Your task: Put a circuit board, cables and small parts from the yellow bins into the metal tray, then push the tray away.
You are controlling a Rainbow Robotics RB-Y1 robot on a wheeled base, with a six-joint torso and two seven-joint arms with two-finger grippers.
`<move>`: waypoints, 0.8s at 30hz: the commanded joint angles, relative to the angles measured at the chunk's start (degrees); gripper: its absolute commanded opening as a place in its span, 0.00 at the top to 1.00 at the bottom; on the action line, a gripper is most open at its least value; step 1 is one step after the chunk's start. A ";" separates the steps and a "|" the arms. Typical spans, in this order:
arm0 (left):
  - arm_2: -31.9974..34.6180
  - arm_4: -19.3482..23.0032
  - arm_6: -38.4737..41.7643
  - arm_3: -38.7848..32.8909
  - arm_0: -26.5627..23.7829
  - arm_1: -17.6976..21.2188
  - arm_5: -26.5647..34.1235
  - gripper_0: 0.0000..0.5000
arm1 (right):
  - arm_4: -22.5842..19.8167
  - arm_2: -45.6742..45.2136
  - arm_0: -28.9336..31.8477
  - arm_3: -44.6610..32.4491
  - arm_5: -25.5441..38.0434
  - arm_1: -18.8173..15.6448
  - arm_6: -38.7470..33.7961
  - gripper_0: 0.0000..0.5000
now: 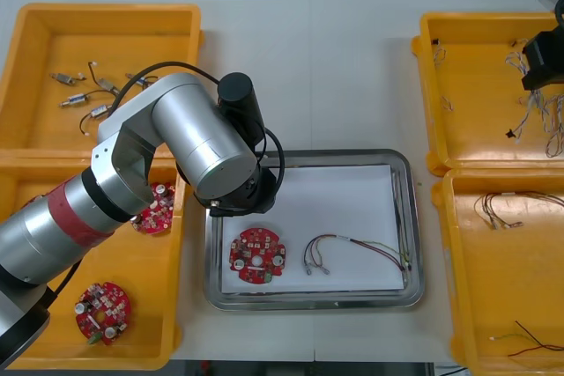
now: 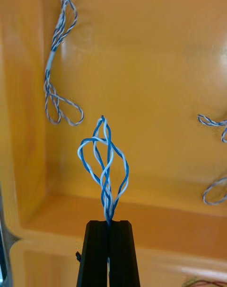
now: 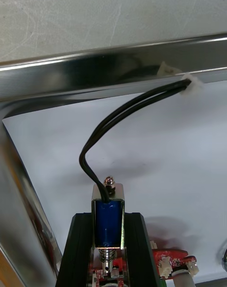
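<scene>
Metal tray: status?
Left gripper shut on small blue-bodied metal part over white-lined metal tray. Right gripper shut on twisted blue and white cable over yellow bin. Round red circuit board in tray.

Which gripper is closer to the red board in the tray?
Left. The left gripper, shut on a small metal part, hangs over the tray right by the board. The right gripper is far off over a bin, shut on a cable.

no legible text, labels, brands or numbers, markings on the red circuit boards [image 1: 256,255] too small to read
</scene>
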 commanded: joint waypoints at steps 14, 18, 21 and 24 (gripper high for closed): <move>-0.85 -0.46 4.16 -0.34 -2.31 -1.27 -0.48 0.00 | -8.66 -5.26 12.35 -26.49 0.88 -2.45 -0.45 1.00; -0.50 -0.28 3.98 -0.61 -2.31 -0.91 -0.04 0.00 | -12.52 -5.09 14.02 -29.83 0.88 -2.45 0.08 1.00; 0.56 0.33 4.16 -1.84 -2.31 -0.21 0.57 0.00 | -15.42 -4.03 14.81 -33.26 0.88 -2.45 0.17 1.00; 3.02 0.95 4.16 -3.95 -2.48 0.32 3.56 0.00 | -18.32 -1.66 14.89 -36.69 0.88 -2.45 0.25 1.00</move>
